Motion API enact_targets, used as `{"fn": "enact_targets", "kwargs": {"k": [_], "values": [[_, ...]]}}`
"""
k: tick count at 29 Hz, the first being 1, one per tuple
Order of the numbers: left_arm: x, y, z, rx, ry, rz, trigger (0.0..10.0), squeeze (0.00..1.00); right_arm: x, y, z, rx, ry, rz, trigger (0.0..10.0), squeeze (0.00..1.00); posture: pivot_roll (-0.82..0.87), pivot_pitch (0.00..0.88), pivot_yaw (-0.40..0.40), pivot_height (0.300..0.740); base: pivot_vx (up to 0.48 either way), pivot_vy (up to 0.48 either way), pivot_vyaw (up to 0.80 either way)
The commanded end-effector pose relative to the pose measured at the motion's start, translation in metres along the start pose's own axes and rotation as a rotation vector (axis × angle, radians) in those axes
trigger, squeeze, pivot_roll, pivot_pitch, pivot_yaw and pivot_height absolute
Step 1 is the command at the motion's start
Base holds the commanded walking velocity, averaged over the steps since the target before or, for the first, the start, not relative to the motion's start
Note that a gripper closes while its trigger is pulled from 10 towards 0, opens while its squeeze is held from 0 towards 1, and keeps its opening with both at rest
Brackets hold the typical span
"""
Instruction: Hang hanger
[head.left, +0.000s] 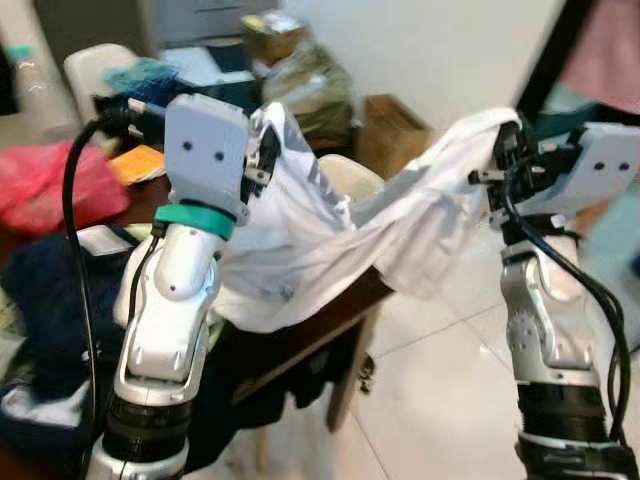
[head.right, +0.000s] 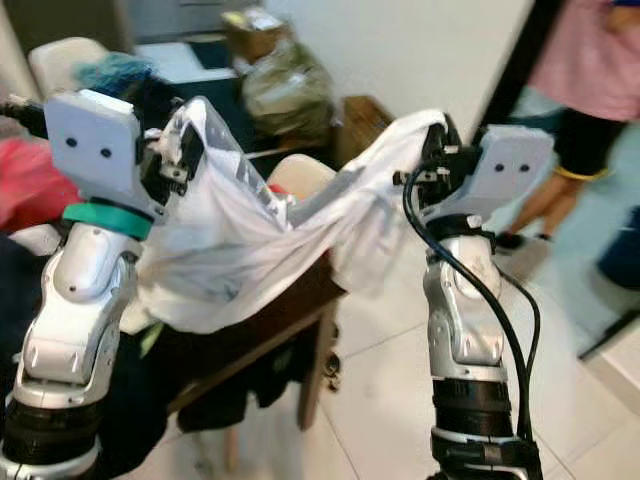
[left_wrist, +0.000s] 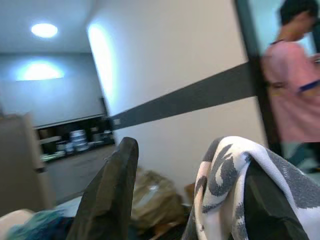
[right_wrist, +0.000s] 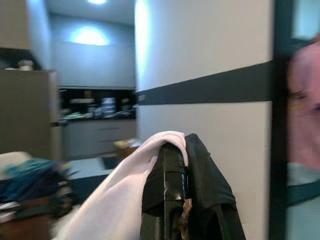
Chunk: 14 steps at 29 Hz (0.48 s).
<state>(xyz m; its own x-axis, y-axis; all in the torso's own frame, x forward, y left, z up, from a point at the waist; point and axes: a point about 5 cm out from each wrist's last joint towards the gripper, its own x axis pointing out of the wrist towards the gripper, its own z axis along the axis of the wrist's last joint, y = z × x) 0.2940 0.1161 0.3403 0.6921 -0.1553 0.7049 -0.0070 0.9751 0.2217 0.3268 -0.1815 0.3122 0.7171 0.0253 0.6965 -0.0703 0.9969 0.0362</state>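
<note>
A white garment hangs stretched between my two raised grippers, sagging over the wooden table. My left gripper holds one end up. In the left wrist view its fingers stand apart, one finger bare and the other draped in grey-patterned white cloth. At the other end my right gripper is shut on the garment, and in the right wrist view the white cloth runs over its closed black fingers. I see no hanger.
A person in a pink top stands at the right by a dark doorway. A white chair sits behind the table, with a cardboard box and bags beyond it. Red cloth and dark clothes are piled at left. White tiled floor lies below.
</note>
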Motion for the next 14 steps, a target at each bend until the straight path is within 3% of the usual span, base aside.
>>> {"fn": "enact_targets", "kwargs": {"k": [1, 14], "values": [[0.001, -0.003, 0.002, -0.011, -0.018, -0.024, 10.0, 0.00, 0.000, 0.002, 0.003, 0.002, -0.011, 0.000, 10.0, 0.00, -0.07, 0.079, 0.033, 0.740, 0.000, 0.000, -0.78], [0.009, -0.024, 0.006, -0.080, -0.043, -0.149, 10.0, 0.00, 0.003, -0.002, 0.018, -0.036, -0.058, -0.017, 10.0, 0.00, -0.08, 0.080, 0.043, 0.740, 0.000, 0.000, -0.78]]}}
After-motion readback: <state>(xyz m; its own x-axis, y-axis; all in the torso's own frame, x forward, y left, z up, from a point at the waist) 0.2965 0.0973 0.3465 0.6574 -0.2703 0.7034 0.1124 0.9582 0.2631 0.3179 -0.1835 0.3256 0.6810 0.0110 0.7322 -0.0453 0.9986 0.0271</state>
